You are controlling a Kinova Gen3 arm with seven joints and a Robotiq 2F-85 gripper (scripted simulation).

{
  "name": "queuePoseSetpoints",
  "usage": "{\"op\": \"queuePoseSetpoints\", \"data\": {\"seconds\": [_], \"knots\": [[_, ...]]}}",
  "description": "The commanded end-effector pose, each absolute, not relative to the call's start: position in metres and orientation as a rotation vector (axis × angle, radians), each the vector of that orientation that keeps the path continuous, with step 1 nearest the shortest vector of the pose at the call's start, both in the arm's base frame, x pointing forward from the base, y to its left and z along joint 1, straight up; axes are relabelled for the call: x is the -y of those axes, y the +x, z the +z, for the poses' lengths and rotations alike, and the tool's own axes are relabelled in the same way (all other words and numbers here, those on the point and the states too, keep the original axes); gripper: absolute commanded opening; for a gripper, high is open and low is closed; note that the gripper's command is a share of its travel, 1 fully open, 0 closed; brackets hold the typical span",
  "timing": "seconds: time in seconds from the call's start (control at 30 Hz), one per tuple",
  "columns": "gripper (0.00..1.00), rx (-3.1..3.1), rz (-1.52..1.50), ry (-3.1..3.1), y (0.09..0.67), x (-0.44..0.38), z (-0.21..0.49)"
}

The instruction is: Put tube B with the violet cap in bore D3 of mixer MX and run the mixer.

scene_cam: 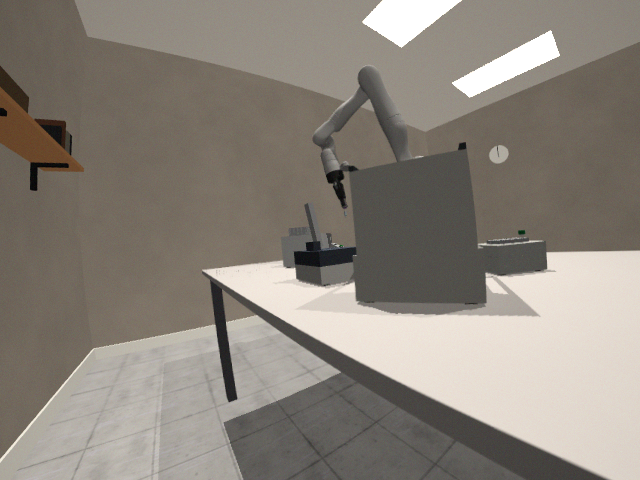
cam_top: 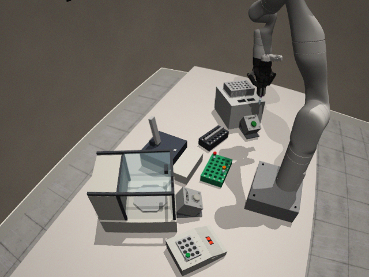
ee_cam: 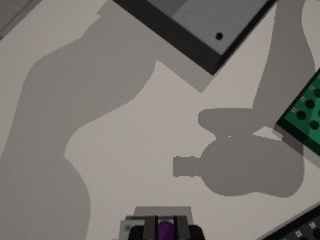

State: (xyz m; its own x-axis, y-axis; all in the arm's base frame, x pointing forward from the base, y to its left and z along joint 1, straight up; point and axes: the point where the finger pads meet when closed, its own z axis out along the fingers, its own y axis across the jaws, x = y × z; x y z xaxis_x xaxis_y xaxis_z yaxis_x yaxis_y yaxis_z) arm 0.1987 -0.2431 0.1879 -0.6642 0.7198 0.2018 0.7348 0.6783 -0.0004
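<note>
Violet-capped tube B (cam_top: 259, 100) (scene_cam: 345, 212) (ee_cam: 165, 231) was out of the rack (cam_top: 216, 169) (ee_cam: 306, 131), gripped by the jaws near the mixer (cam_top: 223, 108) (scene_cam: 292, 253), by the bench's (cam_top: 74, 253) (scene_cam: 516, 372) (ee_cam: 120, 150) far edge in the top view. Seating and mixing remained. The rack held red- and orange-capped tubes; the dry block (cam_top: 213, 253) (scene_cam: 511, 258), one green-capped. The mixer's bores looked, perhaps, unfilled.

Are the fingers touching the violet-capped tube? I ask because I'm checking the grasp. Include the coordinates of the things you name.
Touching: the wrist view shows the violet cap (ee_cam: 165, 230) pinched between the gripper's fingers.

high top, low side, wrist downward
</note>
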Motion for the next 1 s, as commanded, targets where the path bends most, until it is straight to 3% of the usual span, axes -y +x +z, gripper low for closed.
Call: {"op": "queuePoseSetpoints", "data": {"seconds": [0.0, 0.97], "knots": [[0.1, 2.705, -0.121, -1.185, 0.207, 0.252, 0.188], [0.1, 2.706, -0.121, -1.185, 0.262, 0.315, 0.189]]}}
